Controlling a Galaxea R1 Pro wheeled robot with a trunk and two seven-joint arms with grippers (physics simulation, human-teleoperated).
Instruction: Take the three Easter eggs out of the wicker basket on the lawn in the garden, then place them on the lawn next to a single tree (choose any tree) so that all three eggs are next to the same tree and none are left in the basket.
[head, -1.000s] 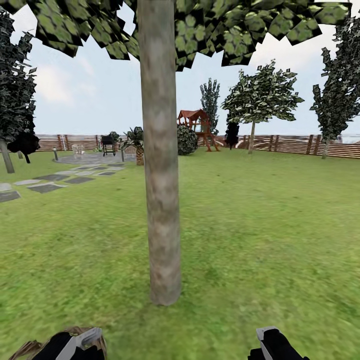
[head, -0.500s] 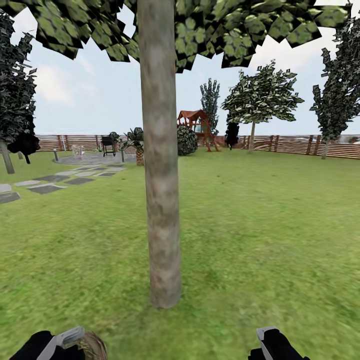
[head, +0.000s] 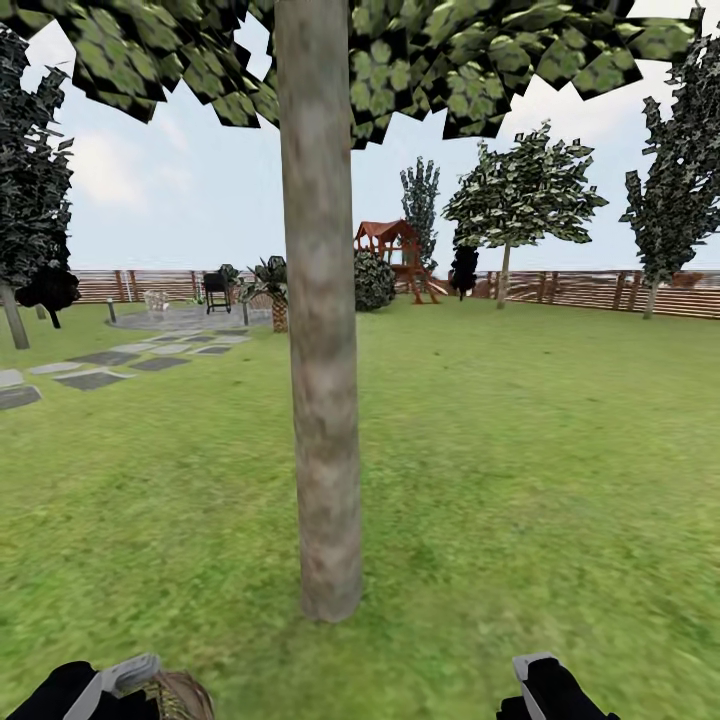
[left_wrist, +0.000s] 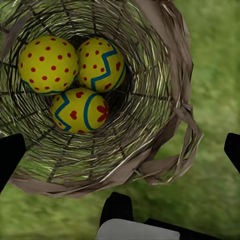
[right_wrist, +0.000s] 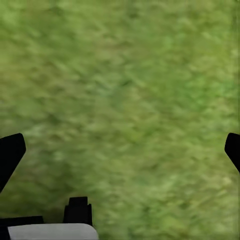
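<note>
Directly ahead: a tree trunk, eggs in the basket

Both arms hang low. The left gripper (left_wrist: 120, 150) hovers with fingers spread wide over the brown woven wicker basket (left_wrist: 165, 75), which holds three yellow eggs with red spots and blue zigzags (left_wrist: 75, 85), touching one another. The right gripper (right_wrist: 120, 150), fingers apart, faces mottled green lawn (right_wrist: 125, 90). A thick grey-brown tree trunk (head: 320, 350) stands near on the grass.
</note>
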